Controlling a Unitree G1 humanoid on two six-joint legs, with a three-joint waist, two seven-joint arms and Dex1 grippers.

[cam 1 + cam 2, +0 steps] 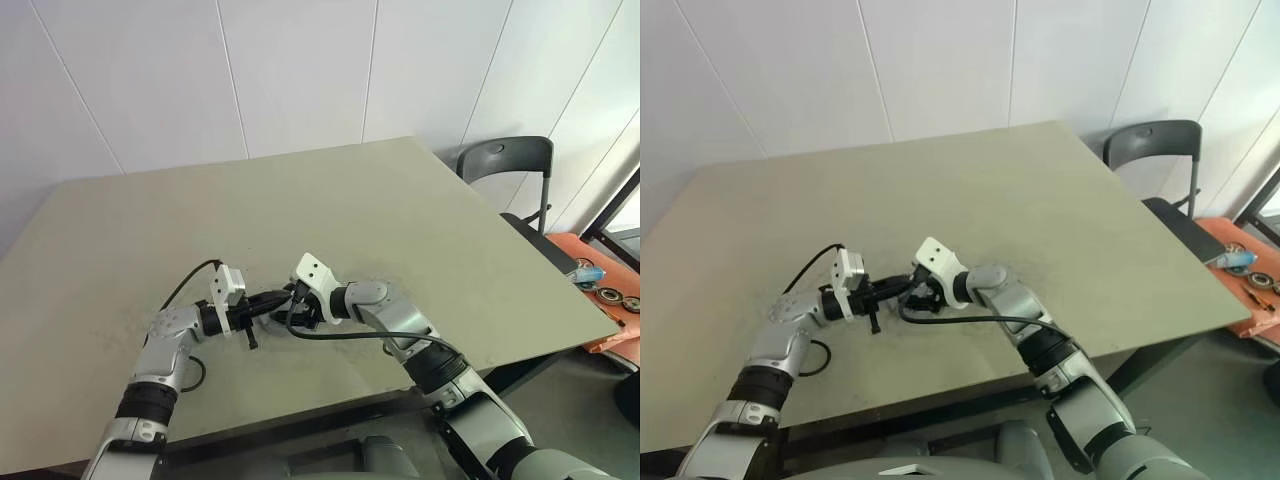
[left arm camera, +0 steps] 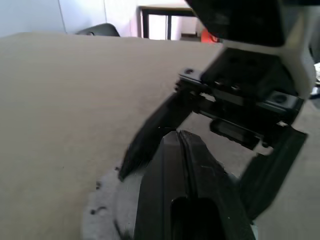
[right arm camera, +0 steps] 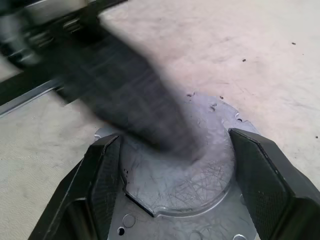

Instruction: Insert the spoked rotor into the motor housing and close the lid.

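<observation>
The lid (image 3: 190,175), a dull grey round cap with a notched edge, lies flat on the tan table (image 1: 330,200) close to its near edge. My right gripper (image 3: 175,140) reaches in from the right, with one black finger against each side of the lid. My left gripper (image 1: 275,300) is shut, with nothing between its fingers. It points level towards the right gripper, its tip just over the lid, and it shows as a dark blur in the right wrist view. In the left wrist view the right gripper's fingers (image 2: 272,170) straddle the lid (image 2: 107,210). The spoked rotor and the motor housing are hidden.
A dark chair (image 1: 505,160) stands past the table's right edge. Beside it, low on the right, is an orange tray (image 1: 610,290) with round metal parts. Black cables loop from both wrists over the table near its front edge.
</observation>
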